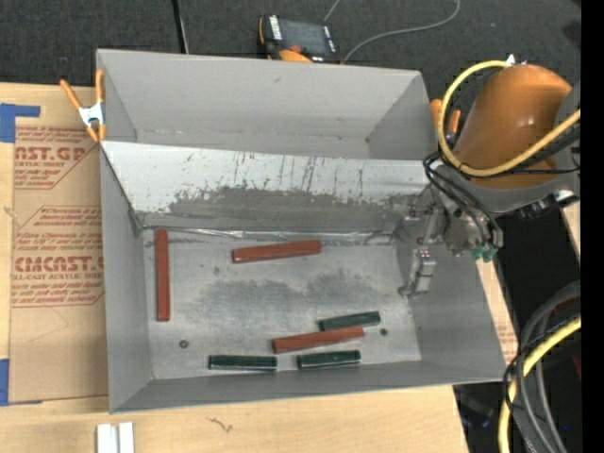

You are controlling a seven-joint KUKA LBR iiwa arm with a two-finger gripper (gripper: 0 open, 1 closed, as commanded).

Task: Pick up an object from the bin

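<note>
The central red-brown stick lies almost level across the middle of the grey bin and serves as the landmark here. The hand hangs to the right of it and a little lower, well apart from its right end, close to the foot of the bin's right wall. It is over scuffed metal floor rather than over any stick, and whether it is released or clenched cannot be told from this angle. The orange cover and the yellow cables of the wrist sit above it, past the bin's right rim.

The stick nearest the hand is the upper green stick, short and dark, below and to the right of the central one, and down and to the left of the hand. The slanted red-brown stick lies against its lower edge; the two seem to touch, so they crowd one another. Just beneath that pair, near the front wall, lies the right green stick. The left green stick lies in line with it, directly below the central stick.

Far to the left of the central stick, the left red-brown stick lies lengthwise along the foot of the left wall, well apart from the others.
</note>
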